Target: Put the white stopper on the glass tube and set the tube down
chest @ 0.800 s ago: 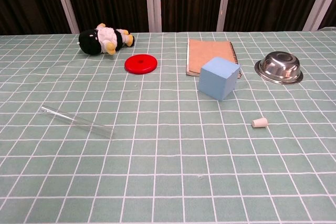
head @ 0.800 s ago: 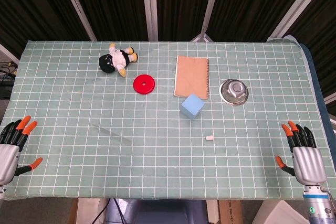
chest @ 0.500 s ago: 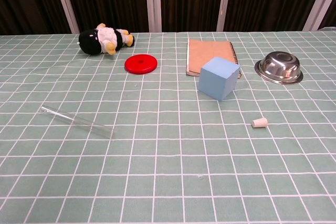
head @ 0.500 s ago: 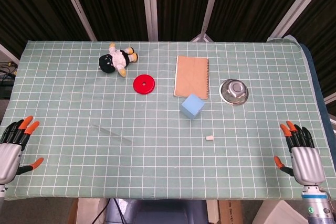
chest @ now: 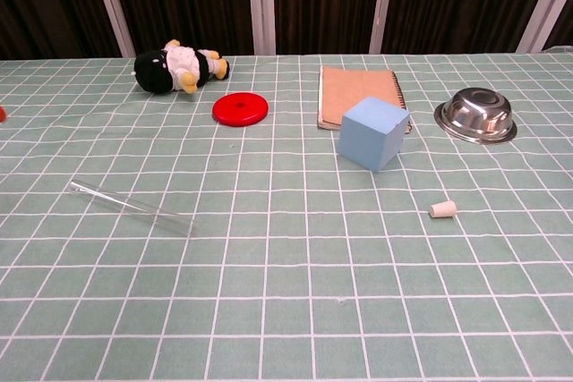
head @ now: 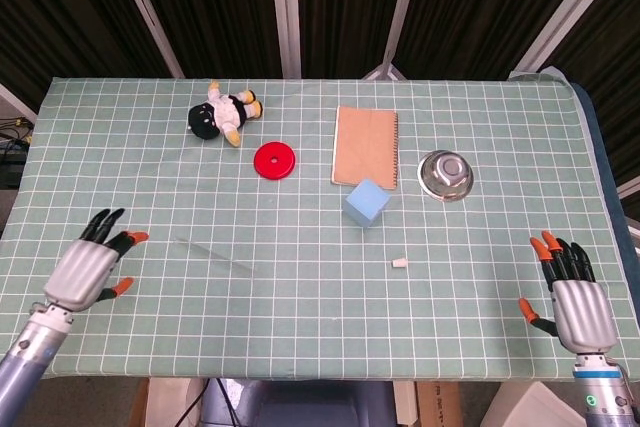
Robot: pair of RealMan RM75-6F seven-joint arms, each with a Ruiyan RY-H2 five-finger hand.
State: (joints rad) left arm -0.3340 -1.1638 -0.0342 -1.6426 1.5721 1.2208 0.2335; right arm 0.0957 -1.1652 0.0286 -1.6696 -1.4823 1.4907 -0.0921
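Note:
The clear glass tube (chest: 132,207) lies flat on the green checked cloth at the left, faintly visible in the head view as the glass tube (head: 213,253). The small white stopper (chest: 442,209) lies on its side to the right, below the blue cube; the stopper (head: 399,263) is well apart from the tube. My left hand (head: 90,266) hovers over the table's front left, fingers spread, holding nothing, left of the tube. My right hand (head: 570,300) is at the front right edge, fingers spread and empty. In the chest view only an orange fingertip shows at the left edge.
A blue cube (chest: 373,132) stands in front of a brown notebook (chest: 363,93). A steel bowl (chest: 475,114) sits at the right, a red disc (chest: 240,108) and a plush penguin (chest: 177,66) at the back left.
My left hand has moved in from the table's left edge toward the tube. My right hand has stayed essentially in place. The tube and stopper lie as before.

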